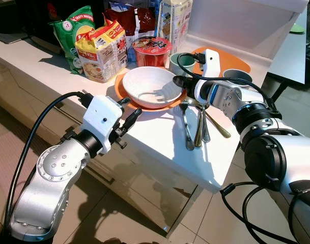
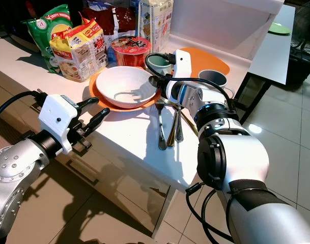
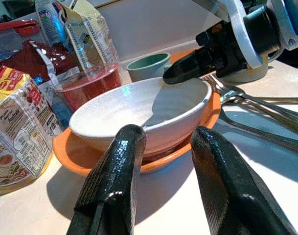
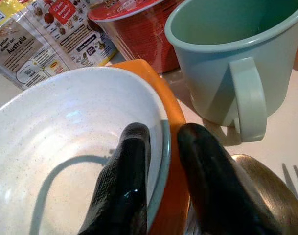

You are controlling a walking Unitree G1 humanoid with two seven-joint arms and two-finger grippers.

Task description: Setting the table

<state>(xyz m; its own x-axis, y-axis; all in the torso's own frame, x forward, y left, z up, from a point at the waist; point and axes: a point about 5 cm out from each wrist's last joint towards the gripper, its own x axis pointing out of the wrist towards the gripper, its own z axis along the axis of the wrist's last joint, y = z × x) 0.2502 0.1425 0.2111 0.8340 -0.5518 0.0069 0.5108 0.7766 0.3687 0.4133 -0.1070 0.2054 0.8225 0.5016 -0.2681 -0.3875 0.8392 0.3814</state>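
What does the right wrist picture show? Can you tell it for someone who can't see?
The right gripper pinches the rim of a white bowl, one black finger inside and one outside. The bowl sits on an orange plate. Behind stand a pale green mug, a red noodle cup and a noodle packet.

A speckled white bowl [image 1: 150, 86] on an orange plate [image 1: 125, 91], beside a pale green mug [image 4: 227, 58], a red cup-noodle tub [image 1: 151, 50] and a yellow noodle packet [image 1: 100, 48].
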